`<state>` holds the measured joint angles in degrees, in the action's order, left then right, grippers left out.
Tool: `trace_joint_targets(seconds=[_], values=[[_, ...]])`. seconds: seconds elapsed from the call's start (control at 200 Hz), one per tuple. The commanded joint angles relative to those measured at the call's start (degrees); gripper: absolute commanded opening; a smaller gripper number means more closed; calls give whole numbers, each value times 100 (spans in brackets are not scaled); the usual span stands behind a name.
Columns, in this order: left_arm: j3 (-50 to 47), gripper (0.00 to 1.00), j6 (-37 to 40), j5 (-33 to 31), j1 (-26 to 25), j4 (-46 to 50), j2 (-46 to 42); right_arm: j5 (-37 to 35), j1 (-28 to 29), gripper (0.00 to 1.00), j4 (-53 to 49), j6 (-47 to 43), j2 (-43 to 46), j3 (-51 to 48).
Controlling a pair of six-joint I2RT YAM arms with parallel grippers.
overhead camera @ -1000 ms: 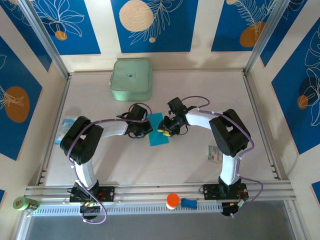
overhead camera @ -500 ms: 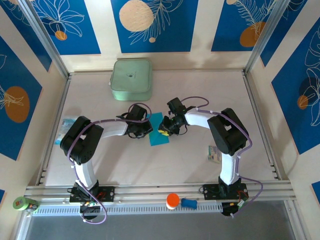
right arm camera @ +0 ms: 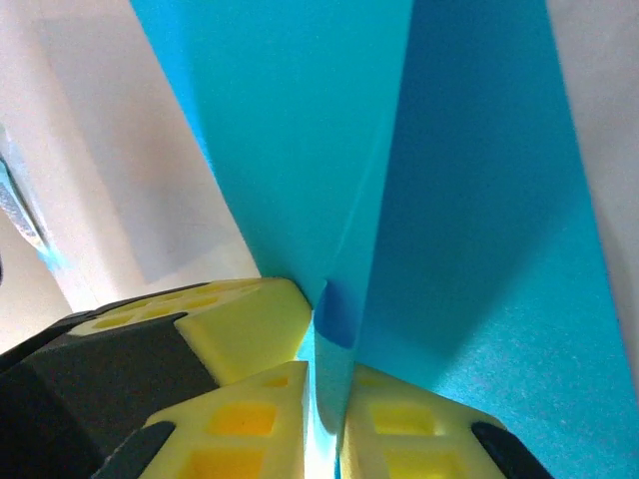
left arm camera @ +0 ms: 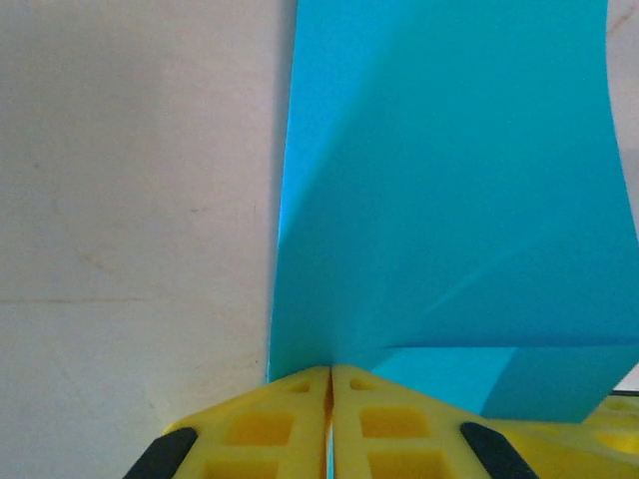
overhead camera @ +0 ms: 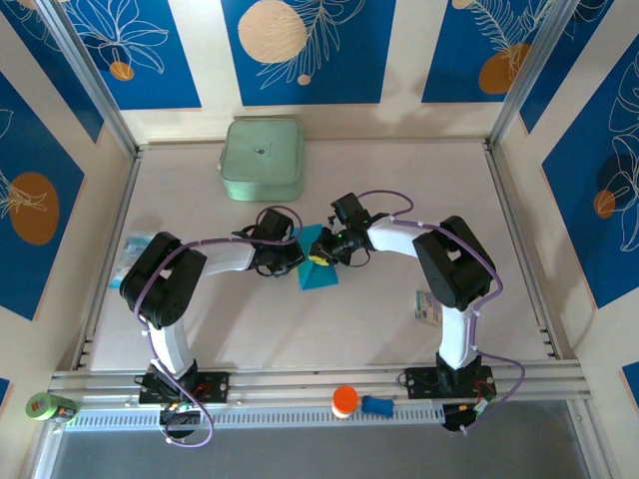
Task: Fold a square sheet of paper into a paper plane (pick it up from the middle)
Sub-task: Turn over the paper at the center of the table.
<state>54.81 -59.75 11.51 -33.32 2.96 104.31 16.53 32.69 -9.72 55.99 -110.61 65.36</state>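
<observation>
The square sheet of paper (overhead camera: 319,269) is cyan-blue and lies mid-table, partly raised into a fold between my two grippers. My left gripper (overhead camera: 293,258) is at its left edge. In the left wrist view its yellow fingers (left arm camera: 260,429) are shut on the sheet (left arm camera: 449,200), which stretches away from them with a folded flap at the lower right. My right gripper (overhead camera: 326,250) is at the sheet's upper right. In the right wrist view it (right arm camera: 327,404) pinches a creased ridge of the paper (right arm camera: 479,200), beside another yellow finger (right arm camera: 240,319).
A pale green box (overhead camera: 262,160) stands at the back left. Small printed packets lie at the left edge (overhead camera: 128,255) and beside the right arm (overhead camera: 427,305). An orange-capped object (overhead camera: 344,400) and a green roll (overhead camera: 45,406) sit on the front rail.
The right gripper's jaws have closed on the paper and shifted slightly left. The sheet's right side has risen from flat into a raised fold. The left gripper has stayed put.
</observation>
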Motion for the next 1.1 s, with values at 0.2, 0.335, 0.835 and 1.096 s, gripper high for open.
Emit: trace_joint_targets(seconds=[0.2,0.335,0.835,1.096], values=[[-129,12,16,-53,80,448,-89,176,45,12,136,32,-99,-191],[-128,17,-5,8,171,450,-405,122,21,3,167,-4,-11,-224],[-929,66,28,1815,899,-1204,-2145,1563,-783,0,743,-520,910,10],[-1190,88,-199,2239,782,-2344,-2150,2338,-1077,0,1405,100,1151,-58]])
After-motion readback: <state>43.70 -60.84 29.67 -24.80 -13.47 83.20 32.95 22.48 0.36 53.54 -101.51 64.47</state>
